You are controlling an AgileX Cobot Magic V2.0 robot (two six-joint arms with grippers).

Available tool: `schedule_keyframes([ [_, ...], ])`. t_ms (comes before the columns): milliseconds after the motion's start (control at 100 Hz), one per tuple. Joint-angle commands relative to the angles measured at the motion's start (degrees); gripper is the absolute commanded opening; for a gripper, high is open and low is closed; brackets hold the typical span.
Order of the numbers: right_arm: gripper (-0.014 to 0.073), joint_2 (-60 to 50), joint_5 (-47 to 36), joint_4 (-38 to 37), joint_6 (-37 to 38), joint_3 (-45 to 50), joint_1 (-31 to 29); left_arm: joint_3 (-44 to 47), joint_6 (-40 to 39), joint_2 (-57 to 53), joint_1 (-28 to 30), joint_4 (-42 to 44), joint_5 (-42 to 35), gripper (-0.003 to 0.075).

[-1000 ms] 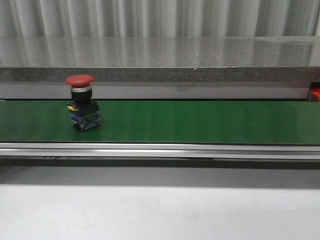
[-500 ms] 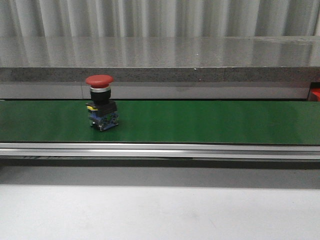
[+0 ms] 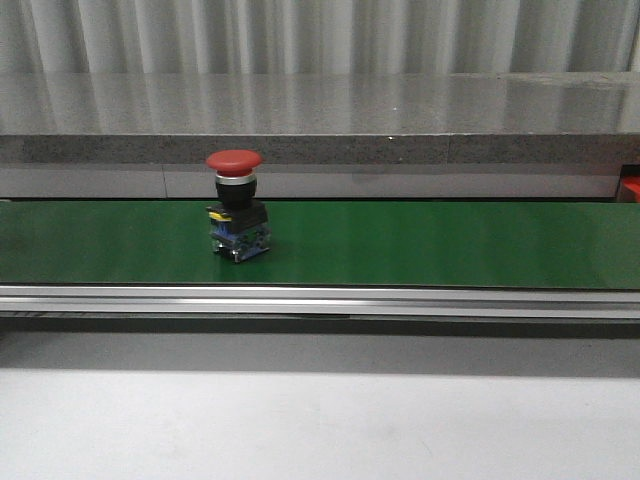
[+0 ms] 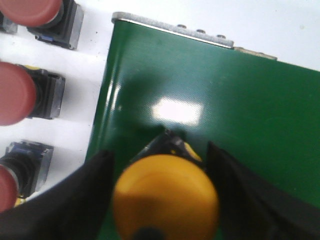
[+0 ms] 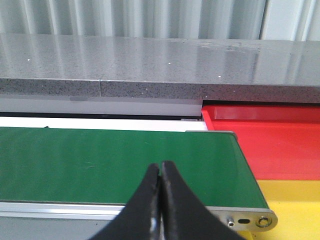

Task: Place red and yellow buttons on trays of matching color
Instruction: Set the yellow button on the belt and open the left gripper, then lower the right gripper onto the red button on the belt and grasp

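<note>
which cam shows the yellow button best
The left wrist view: the yellow button is large at the bottom centre, sitting between the left tool's fingers over the green belt. The front view shows only a red button on the belt, and the right wrist view shows no button, just trays and belt.

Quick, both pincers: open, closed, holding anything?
Left pincer: around the yellow button, over the green belt.
Right pincer: closed, empty.

A long green conveyor belt (image 3: 420,245) carries one red button (image 3: 236,205), upright, left of centre.
</note>
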Motion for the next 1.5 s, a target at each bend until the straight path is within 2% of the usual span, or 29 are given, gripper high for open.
schedule_keyframes([
  [0,-0.0067,-0.6,-4.7,-0.3,-0.1,-1.2,-0.3,-3.4,1.5,-2.1,-0.4,-1.3,0.2,0.0697],
  [30,-0.0067,-0.6,-4.7,-0.3,-0.1,-1.2,-0.3,-4.2,1.5,-2.1,-0.5,-1.4,0.7,0.0717],
  [90,-0.0067,-0.6,-4.7,-0.3,-0.1,-1.2,-0.3,-5.9,2.5,-2.1,-0.7,-2.0,1.6,0.0662],
  [170,-0.0067,-0.6,-4.7,-0.3,-0.1,-1.2,-0.3,-8.0,2.7,-2.4,-1.6,-2.1,2.6,0.0625],
  [630,-0.0067,-0.6,-4.7,-0.3,-0.1,-1.2,-0.3,-8.4,4.9,-15.2,-7.9,-2.0,0.3,0.0620],
  [800,-0.0067,-0.6,-4.7,-0.3,-0.1,-1.2,-0.3,0.9,6.3,-27.7,-11.0,-2.0,-8.4,0.0619],
  [950,-0.0067,-0.6,-4.7,-0.3,-0.1,-1.2,-0.3,15.1,7.2,-40.0,-15.3,-1.9,-19.3,0.0619],
  [1080,-0.0067,-0.6,-5.9,-0.3,-0.1,-1.2,-0.3,26.7,7.2,-49.6,-16.4,-1.6,-25.7,0.0607],
  [1160,-0.0067,-0.6,-7.4,-0.3,-0.1,-1.2,-0.3,32.5,7.1,-54.4,-16.4,-1.6,-29.0,0.0538],
  [1210,-0.0067,-0.6,-7.6,-0.3,-0.1,-1.2,-0.3,35.7,7.1,-57.2,-16.4,-1.6,-30.3,0.0452],
  [1350,-0.0067,-0.6,-6.6,2.2,-0.1,-1.9,-0.3,42.8,7.1,-64.4,-16.4,-1.7,-32.8,0.0069],
  [1360,-0.0067,-0.6,-6.3,2.4,-0.1,-2.1,-0.3,43.3,7.1,-64.9,-16.4,-1.7,-32.9,0.0011],
  [1370,-0.0067,-0.5,-6.1,2.6,-0.1,-2.2,-0.3,43.6,7.1,-65.2,-16.4,-1.7,-33.1,0.0011],
  [1380,-0.0067,-0.5,-5.6,3.1,-0.1,-2.5,-0.3,43.8,7.1,-65.5,-16.4,-1.7,-33.2,-0.0025],
  [1490,-0.0067,0.8,-2.2,7.7,-0.1,-6.9,-0.3,46.0,7.1,-68.3,-16.4,-1.7,-34.1,-0.0020],
])
